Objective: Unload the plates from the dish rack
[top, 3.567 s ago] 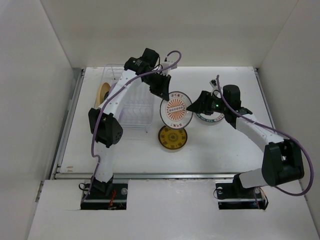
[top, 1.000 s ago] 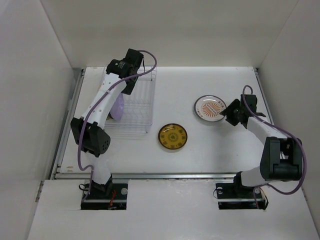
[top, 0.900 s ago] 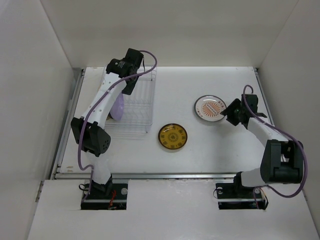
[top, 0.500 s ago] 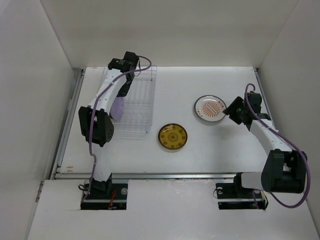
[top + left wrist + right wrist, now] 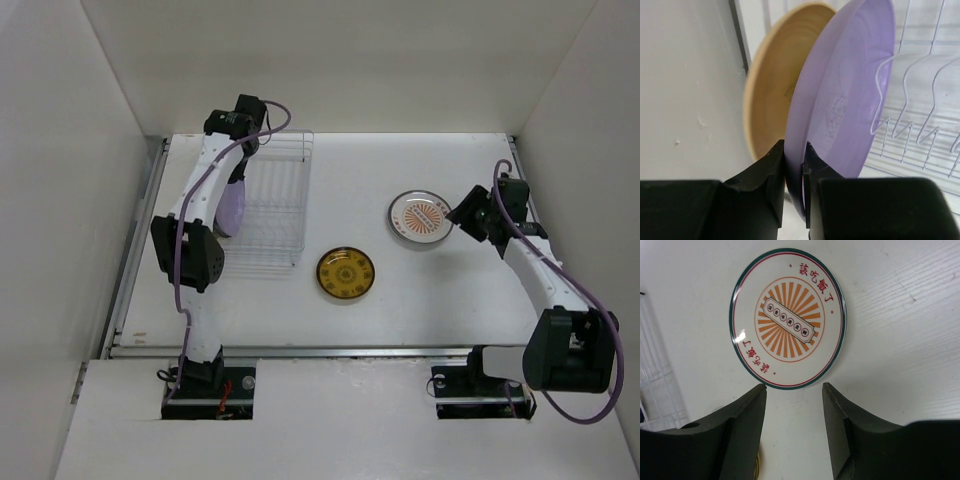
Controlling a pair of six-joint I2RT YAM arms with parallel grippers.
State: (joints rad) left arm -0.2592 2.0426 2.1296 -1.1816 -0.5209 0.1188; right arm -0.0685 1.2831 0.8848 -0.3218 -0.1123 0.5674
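The dish rack, of thin pale wire, stands at the table's back left. A lavender plate stands upright in it, with a mustard-yellow plate just behind. My left gripper is shut on the lavender plate's upper rim, one finger on each face. From above, the lavender plate shows under the left arm, which hides the fingers there. A white plate with an orange sunburst lies flat on the table. My right gripper hovers open just short of its near rim, holding nothing. An amber patterned plate lies flat mid-table.
The rack's wire slots to the right of the lavender plate hold nothing. A white side wall runs close along the rack's left. The sunburst plate sits to the right of the amber one, with the right gripper beside it.
The left gripper has reached further to the rack's left side and shut onto the lavender plate's rim. The right gripper has drawn back a little from the sunburst plate, still open.
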